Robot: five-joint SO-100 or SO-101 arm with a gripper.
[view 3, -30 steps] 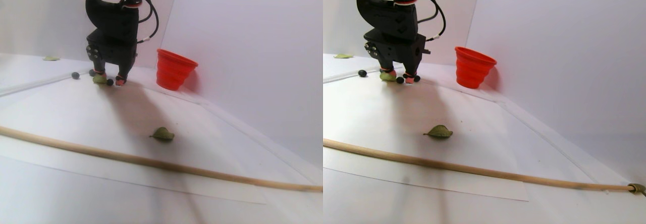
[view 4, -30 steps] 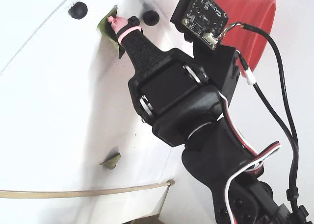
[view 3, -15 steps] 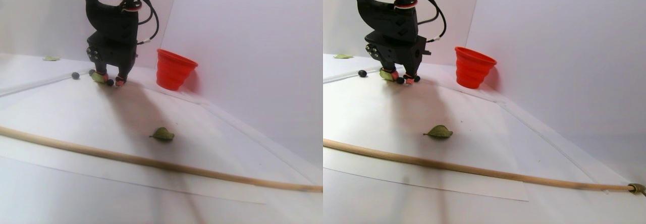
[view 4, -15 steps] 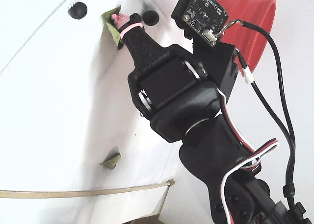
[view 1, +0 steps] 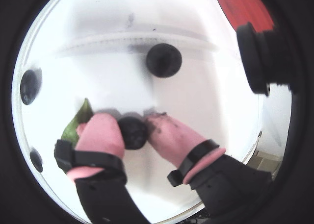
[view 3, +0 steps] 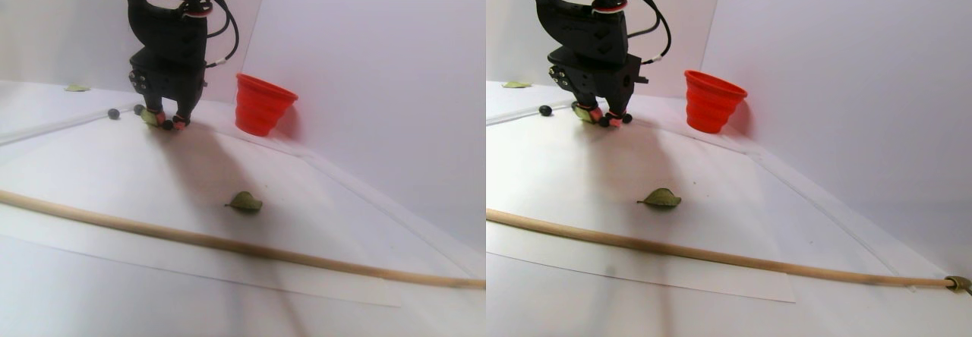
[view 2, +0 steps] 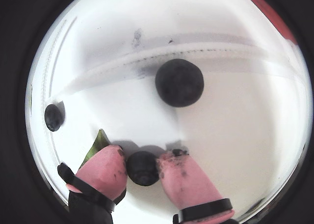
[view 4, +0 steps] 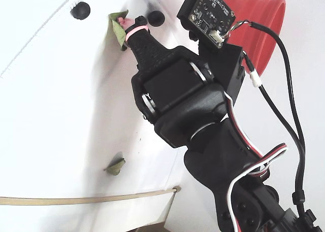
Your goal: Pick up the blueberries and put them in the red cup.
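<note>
1. The tool (view 2: pixel 142 168) is down at the white surface (view 3: pixel 137 170), its two pink fingertips (view 2: pixel 100 171) pressed against either side of one blueberry (view 2: pixel 142 169), grasping it.
2. A second blueberry (view 2: pixel 179 82) lies just beyond it; a third (view 2: pixel 53 117) sits off to the left in that wrist view.
3. A green leaf (view 2: pixel 96 144) pokes out behind the left fingertip.
4. The red cup (view 3: pixel 260 105) stands upright near the wall, apart from the tool.
</note>
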